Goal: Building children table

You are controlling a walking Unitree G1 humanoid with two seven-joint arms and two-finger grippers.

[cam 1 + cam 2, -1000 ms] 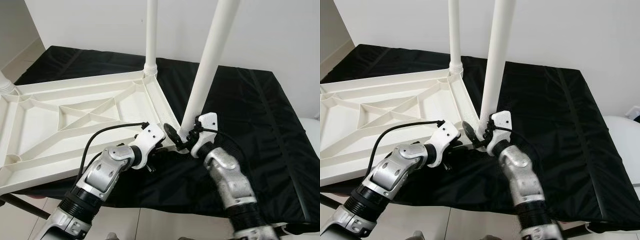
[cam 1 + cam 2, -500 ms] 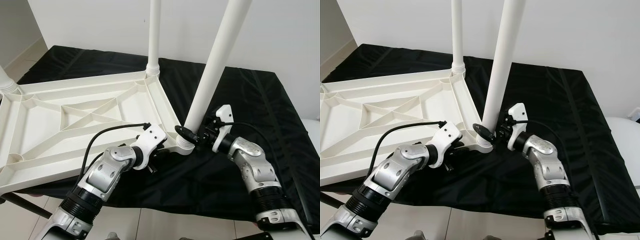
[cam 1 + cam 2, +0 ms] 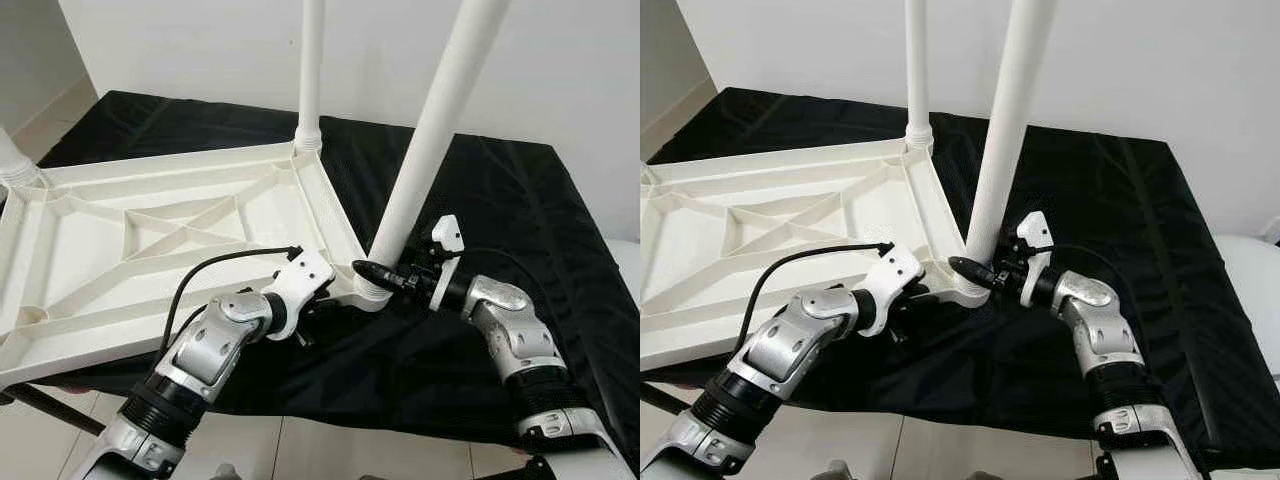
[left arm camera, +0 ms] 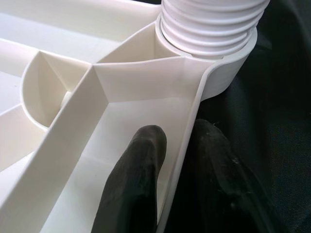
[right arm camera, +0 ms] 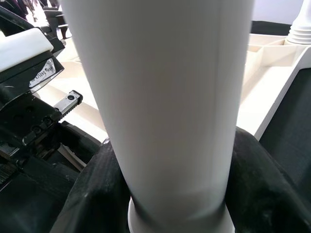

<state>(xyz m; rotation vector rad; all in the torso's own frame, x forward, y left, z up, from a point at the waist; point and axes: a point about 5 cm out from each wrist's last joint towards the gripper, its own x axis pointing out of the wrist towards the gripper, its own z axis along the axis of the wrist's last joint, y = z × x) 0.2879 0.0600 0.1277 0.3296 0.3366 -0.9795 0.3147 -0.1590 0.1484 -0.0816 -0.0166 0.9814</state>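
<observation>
A: Where's the table?

B: The tabletop lies upside down on the black cloth, ribs up. One leg stands upright in the far corner; another stub shows at the far left edge. The leg I'm working sits in the near corner socket, tilted, not square yet.

A: Hands?

B: My right gripper is clamped around that leg just above its threaded base; in the right wrist view both fingers hug the white tube. My left gripper pinches the tabletop's rim wall beside the socket, one finger inside the rim, one outside on the cloth.

A: Step in hand?

B: Looks like screwing the leg in. Ridges show above the socket collar, but they do on the far leg too, so I can't judge from them if it's seated.

A: How to do it right?

B: Bring the leg upright first so it matches the far one, else the threads may cross. Keep the left pinch firm so the tabletop doesn't spin or slide on the cloth. Turn in short strokes, regrip low near the collar, and stop once the leg is tight. If it binds early, back off and restart rather than force it.
</observation>
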